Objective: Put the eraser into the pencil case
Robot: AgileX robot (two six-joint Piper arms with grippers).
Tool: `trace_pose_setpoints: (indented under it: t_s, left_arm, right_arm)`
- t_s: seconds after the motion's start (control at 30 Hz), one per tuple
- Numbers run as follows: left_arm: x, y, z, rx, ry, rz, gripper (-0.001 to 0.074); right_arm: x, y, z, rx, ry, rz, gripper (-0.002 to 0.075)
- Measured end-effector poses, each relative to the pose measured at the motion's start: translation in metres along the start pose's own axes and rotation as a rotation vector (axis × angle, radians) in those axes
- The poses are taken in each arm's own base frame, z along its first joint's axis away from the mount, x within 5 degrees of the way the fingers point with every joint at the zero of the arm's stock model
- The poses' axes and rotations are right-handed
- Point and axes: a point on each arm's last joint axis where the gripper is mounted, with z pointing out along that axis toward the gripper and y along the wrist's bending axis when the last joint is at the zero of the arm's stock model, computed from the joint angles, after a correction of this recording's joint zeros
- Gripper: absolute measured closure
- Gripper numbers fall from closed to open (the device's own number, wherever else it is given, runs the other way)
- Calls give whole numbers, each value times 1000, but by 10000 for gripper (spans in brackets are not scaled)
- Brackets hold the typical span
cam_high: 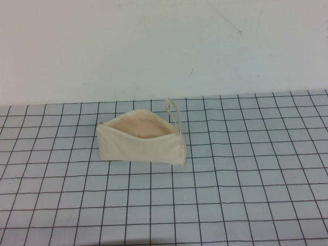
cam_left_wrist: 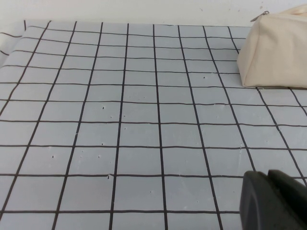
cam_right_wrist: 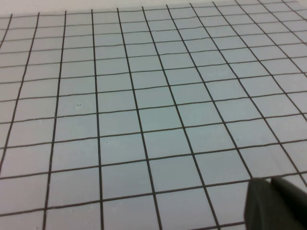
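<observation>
The pencil case [cam_high: 141,143] is a cream fabric pouch standing on the grid mat mid-table, its zip open and its pinkish-beige lining [cam_high: 141,128] showing. Its loop strap [cam_high: 174,111] rises at its right end. The pouch also shows in the left wrist view [cam_left_wrist: 276,52]. The eraser is not visible in any view. My left gripper [cam_left_wrist: 268,178] hangs low over the mat, well short of the pouch, its dark fingers together and empty. My right gripper [cam_right_wrist: 271,182] hangs over bare mat, its fingers together and empty. Neither gripper shows in the high view.
A pale grey mat with black grid lines [cam_high: 246,169] covers the table. A plain white wall [cam_high: 164,46] rises behind its far edge. Nothing else stands on the mat around the pouch.
</observation>
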Motion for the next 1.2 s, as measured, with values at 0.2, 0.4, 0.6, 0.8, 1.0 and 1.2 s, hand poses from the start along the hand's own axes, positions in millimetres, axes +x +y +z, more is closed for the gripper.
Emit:
trace_pose_setpoints:
  t_s: [0.2,0.4,0.6,0.8,1.0,1.2]
  left_arm:
    - [0,0,0,0,0,0,736]
    - [0,0,0,0,0,0,736]
    - [0,0,0,0,0,0,736]
    - [0,0,0,0,0,0,736]
    - [0,0,0,0,0,0,736]
    - [0,0,0,0,0,0,736]
  right_arm:
    - [0,0,0,-1,0,6,726]
    - [0,0,0,0,5,7,726]
    - [0,0,0,0,6,-30,726]
    - [0,0,0,0,6,-44,726]
    - [0,0,0,0,6,-46,726]
    - [0,0,0,0,6,-46,726]
